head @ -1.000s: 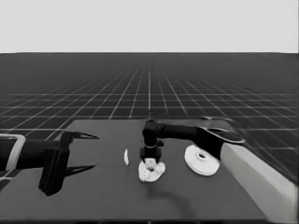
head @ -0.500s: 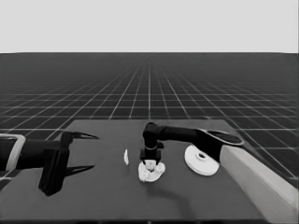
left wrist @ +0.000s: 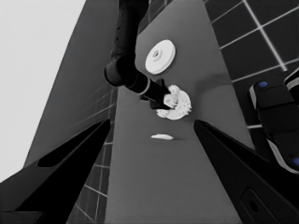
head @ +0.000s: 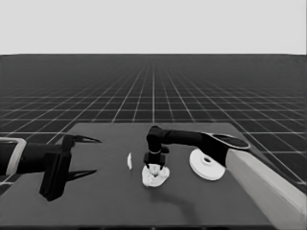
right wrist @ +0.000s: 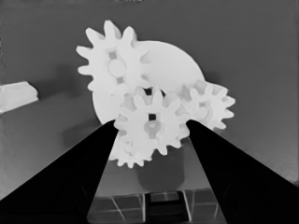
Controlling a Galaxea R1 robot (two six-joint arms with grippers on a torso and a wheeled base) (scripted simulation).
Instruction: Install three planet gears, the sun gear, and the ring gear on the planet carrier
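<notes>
Thin white piece (head: 129,161) on dark table (head: 96,201)

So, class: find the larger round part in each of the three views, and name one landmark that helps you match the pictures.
Head view: the larger round part lies on the table right of centre, beyond the right arm.
Left wrist view: it lies beside the reaching right arm, past the gear cluster.
Right wrist view: not in the picture.
Shared landmark: the smaller round part carrying gears, under the right gripper, shows in all three.

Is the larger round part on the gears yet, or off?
Off. The larger round part lies alone on the table, right of the gears, where the right pincer holds the middle gear.
</notes>
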